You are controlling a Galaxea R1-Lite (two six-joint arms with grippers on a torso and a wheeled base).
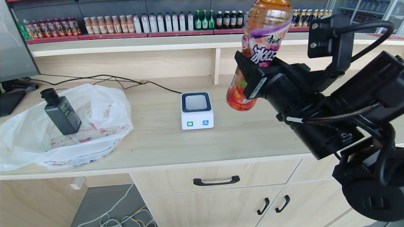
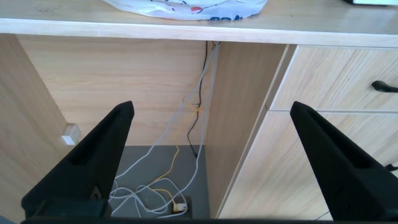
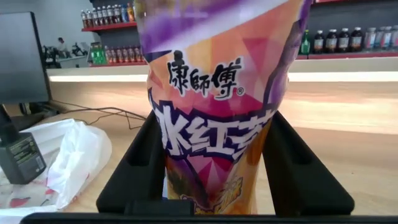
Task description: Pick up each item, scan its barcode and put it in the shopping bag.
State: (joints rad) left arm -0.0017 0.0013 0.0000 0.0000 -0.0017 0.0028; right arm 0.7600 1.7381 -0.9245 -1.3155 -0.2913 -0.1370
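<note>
**Shop counter (image 1: 157, 138), live: the scan is coming up**

Shelves (image 1: 142, 33) of bottled drinks are lining the back wall, and on the pale wood in front of them the white scanner (image 1: 197, 110) is sitting with its dark window facing up. The right pincer (image 1: 252, 71) is clenching the drink bottle (image 1: 268, 28) round its middle, holding it tilted in the air above the counter, to the right of the scanner and clear of it. The left pincer (image 2: 211, 155) is hanging released in front of the counter edge, facing the cabinet (image 2: 323, 81). A dark bottle (image 1: 61, 113) is already standing in the shopping bag (image 1: 104, 104) at the left.

We are judging this as the carry-to-scanner step; the next move is calling for a swing leftwards and a turn of the wrist, so that the barcode is facing the window, and only then the trip on to the bag.

As for writing, the label is showing purple and orange with large white characters, which we are leaving unread. A small white printed panel is sitting on the right pincer's black finger, so it is not the drink's barcode. Two little square icons, green and blue, are marking the scanner's front.
</note>
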